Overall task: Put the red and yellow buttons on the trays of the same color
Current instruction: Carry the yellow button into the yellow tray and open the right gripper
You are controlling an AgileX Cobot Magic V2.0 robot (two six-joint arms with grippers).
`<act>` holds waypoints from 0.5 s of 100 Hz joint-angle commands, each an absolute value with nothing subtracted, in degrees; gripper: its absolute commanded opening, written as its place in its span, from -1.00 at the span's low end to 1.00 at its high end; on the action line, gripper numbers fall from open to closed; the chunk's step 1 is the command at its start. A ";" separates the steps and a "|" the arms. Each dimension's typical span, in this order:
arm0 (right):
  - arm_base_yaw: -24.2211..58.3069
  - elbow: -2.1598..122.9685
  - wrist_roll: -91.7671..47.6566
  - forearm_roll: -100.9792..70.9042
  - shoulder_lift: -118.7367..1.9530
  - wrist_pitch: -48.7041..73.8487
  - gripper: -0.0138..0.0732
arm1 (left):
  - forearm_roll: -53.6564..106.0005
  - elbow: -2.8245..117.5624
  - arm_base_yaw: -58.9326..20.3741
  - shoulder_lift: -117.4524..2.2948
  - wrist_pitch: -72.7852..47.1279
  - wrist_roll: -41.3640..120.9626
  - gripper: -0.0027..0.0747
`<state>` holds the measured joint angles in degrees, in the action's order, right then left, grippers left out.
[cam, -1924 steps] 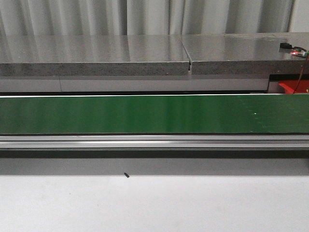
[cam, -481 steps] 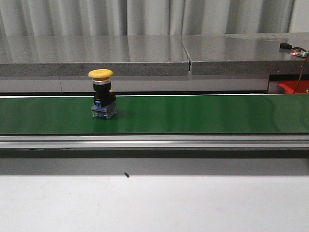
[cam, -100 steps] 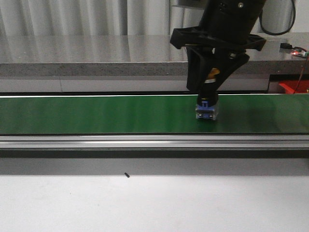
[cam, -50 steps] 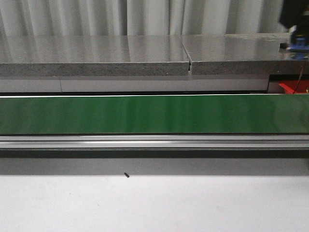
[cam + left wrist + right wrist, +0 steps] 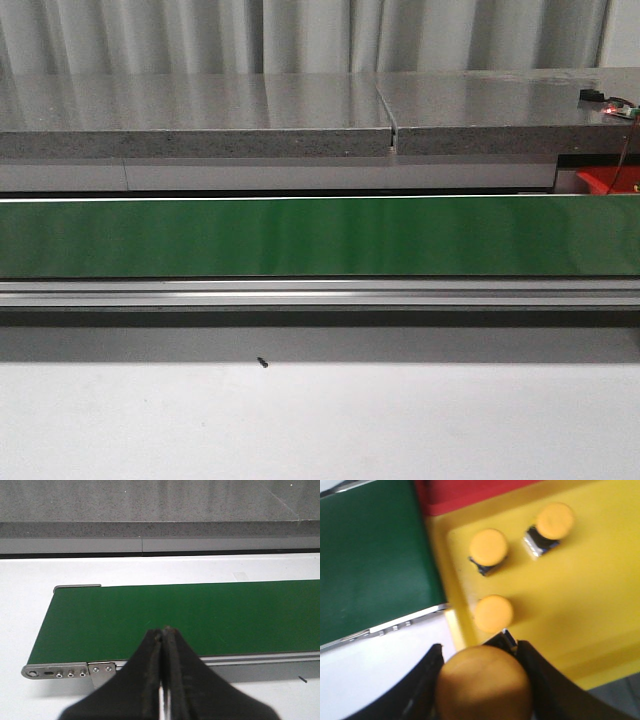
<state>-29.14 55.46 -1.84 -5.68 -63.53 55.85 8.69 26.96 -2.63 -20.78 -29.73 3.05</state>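
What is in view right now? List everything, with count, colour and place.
conveyor belt: one, green, running across the front view; no button on the stretch seen there or in the left wrist view.
yellow tray: one, yellow, beside the belt's end in the right wrist view.
yellow buttons on the tray: three, yellow caps, standing apart on the yellow tray.
held yellow button: one, yellow cap, between the right tool's fingers, over the tray's near edge.
red tray: one, red, next to the yellow tray; only an edge shows.
stone counter: grey, behind the belt.
left tool: black, shut and empty, in front of the belt.
right tool: black, shut on the held yellow button.
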 commanded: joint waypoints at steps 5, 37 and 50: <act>-34.83 54.67 -2.61 -7.60 -62.82 48.80 -0.22 | 9.09 28.46 -2.73 -21.18 -25.83 3.00 -0.98; -35.43 54.47 -4.11 -7.95 -71.53 42.01 -0.22 | 9.09 28.46 -2.73 -21.18 -25.83 3.00 -0.98; -35.43 54.47 -4.11 -7.95 -75.38 39.99 -0.22 | 9.09 28.46 -2.73 -21.18 -25.83 3.00 -0.98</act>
